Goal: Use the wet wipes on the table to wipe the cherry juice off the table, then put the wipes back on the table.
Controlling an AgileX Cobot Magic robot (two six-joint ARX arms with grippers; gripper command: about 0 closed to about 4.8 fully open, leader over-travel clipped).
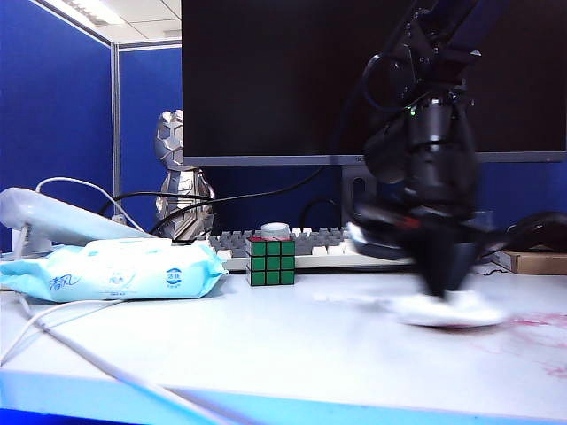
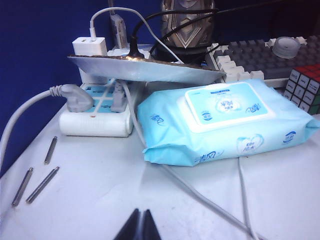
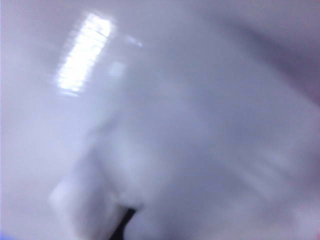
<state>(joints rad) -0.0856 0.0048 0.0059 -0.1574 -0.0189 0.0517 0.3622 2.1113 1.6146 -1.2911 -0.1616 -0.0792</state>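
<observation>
**Right gripper presses wipe onto stained table**

Toward the table's (image 1: pixel 266 336) right side, the right gripper (image 1: pixel 440 288) points down, clenched on the wet wipes (image 1: pixel 440 310), a white wad pressed flat on the glossy top. Motion blur smears both. Cherry juice (image 1: pixel 532 332) shows as faint pinkish-red smears just beside the wad, nearer the right edge. The right wrist view is a pale blur; only a dark tip (image 3: pixel 125 222) is legible.

Near the left edge, the left gripper (image 2: pixel 141 225) hangs over bare table with its jaws closed together, holding nothing. A light-blue packet (image 2: pixel 225 122) lies ahead of it, beside a power strip (image 2: pixel 95 125) and a Rubik's cube (image 1: pixel 271 261).
</observation>
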